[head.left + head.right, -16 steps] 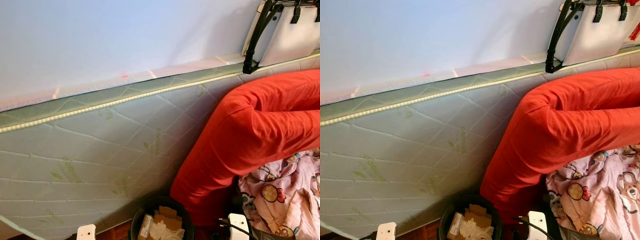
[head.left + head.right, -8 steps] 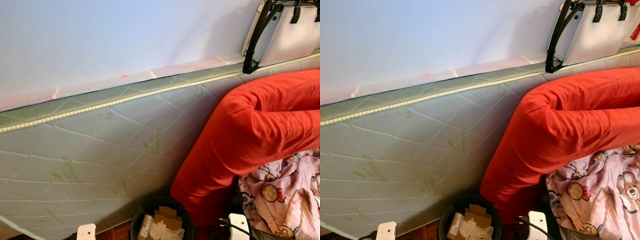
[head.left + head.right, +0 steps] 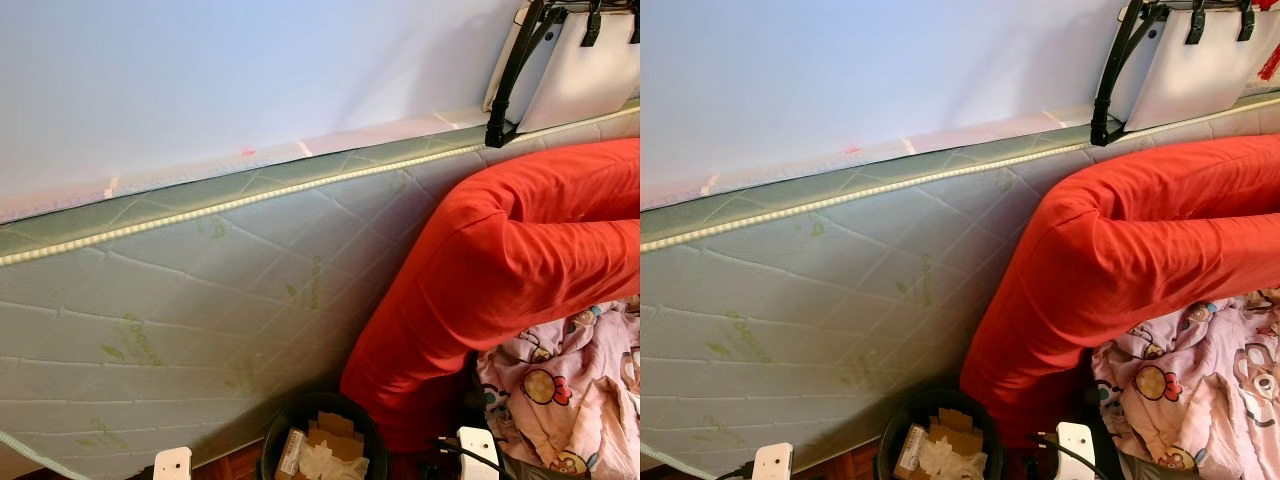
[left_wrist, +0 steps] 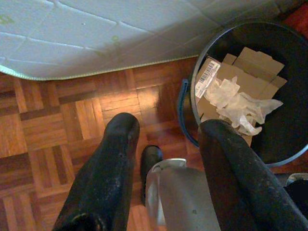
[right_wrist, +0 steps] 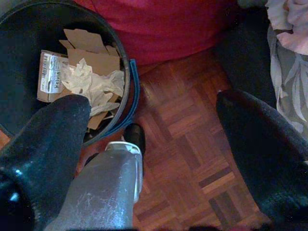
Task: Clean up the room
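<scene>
- A dark round trash bin (image 3: 322, 440) stood on the parquet floor (image 4: 57, 120), against the foot of a quilted mattress (image 3: 200, 300) that leaned on its long edge along the pale wall (image 3: 250, 70).
- The bin held flattened cardboard (image 4: 255, 65), a small box with a barcode label (image 4: 208, 79) and crumpled white paper (image 4: 240, 98).
- Beside the bin, on the side away from the mattress's long run, a bulky red cushion (image 3: 500, 270) slumped against the mattress; its lower end came down just next to the bin's rim.
- Beyond the cushion from the bin lay a pink cartoon-print cloth (image 3: 570, 390).
- Above the cushion, a white bag with black straps (image 3: 570, 60) rested on the mattress's top edge against the wall.
- The left end effector (image 4: 168, 139) hung over the floor just beside the bin, its two black fingers (image 4: 110, 159) apart and holding nothing.
- The right end effector (image 5: 154, 134) hung over the floor between the bin and the patterned cloth, fingers (image 5: 260, 139) spread wide and empty.
- A blue band (image 5: 135, 96) curved along the outside of the bin's rim.
</scene>
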Motion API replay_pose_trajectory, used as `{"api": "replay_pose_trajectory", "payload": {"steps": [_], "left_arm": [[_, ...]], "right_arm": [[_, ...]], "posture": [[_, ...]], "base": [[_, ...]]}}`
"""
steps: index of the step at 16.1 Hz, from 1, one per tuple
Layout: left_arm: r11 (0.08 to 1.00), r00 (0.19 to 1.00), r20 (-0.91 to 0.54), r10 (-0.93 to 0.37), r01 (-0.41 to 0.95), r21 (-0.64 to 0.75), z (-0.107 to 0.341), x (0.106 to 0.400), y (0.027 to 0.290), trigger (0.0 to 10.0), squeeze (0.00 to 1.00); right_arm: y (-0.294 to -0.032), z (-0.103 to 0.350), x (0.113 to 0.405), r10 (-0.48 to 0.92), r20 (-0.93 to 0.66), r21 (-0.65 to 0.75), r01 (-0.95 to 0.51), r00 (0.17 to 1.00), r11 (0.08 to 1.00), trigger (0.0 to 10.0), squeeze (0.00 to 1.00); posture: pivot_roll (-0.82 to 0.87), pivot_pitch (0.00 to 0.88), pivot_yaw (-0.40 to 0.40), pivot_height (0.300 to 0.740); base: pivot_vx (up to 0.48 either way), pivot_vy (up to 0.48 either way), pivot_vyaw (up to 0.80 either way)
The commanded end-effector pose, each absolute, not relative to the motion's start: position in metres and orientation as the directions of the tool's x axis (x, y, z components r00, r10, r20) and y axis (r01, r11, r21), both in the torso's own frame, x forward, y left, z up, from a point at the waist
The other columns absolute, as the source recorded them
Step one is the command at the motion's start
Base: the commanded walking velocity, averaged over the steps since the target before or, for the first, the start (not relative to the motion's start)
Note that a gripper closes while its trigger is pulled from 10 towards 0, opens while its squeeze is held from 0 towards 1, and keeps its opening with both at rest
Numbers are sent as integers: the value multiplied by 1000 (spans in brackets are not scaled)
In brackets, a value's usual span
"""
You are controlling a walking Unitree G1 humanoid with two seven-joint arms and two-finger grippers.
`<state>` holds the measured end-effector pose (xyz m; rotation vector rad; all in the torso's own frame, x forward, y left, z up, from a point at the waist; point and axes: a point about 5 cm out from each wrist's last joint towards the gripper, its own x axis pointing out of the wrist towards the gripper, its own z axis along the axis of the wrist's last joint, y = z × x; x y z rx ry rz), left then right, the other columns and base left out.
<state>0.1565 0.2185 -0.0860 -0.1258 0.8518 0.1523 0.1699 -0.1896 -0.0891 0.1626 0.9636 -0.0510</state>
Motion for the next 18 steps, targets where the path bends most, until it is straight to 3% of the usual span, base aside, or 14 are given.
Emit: {"api": "replay_pose_trajectory", "payload": {"steps": [1,11,18], "left_arm": [[983,640,-765,78,-178,-49,-88,153,216,10000,0],[982,641,-764,78,-181,-51,-88,153,216,10000,0],[983,642,-763,79,-178,-48,-88,153,217,10000,0]], "right_arm": [[-192,-90,168,19,-824,108,124,567,986,10000,0],[-192,-90,168,18,-824,109,127,567,986,10000,0],[-192,-90,168,14,-824,110,135,567,985,10000,0]], "posture": [[101,0,-57,740],[102,0,-56,740],[103,0,-54,740]], "base": [[0,0,0],[0,0,0],[-261,0,0]]}}
